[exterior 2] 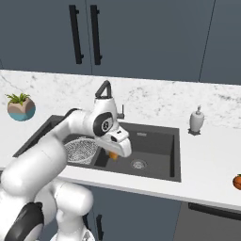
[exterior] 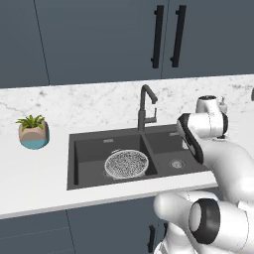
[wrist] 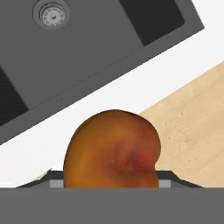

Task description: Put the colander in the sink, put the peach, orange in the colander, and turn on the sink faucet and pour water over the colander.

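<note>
From the left base view, the colander (exterior: pixel 126 164) is seen already set in the sink (exterior: pixel 84 149). From the right, the gripper (exterior 2: pixel 113 155) is held over the sink's front edge. In the hand view, the peach (wrist: pixel 112 151) is clamped between the jaws; next, carriage leftward over the colander is judged necessary.

Peach (wrist: pixel 113 151) held close, sink (wrist: pixel 87 65) basin and drain (wrist: pixel 51 14) beyond
</note>
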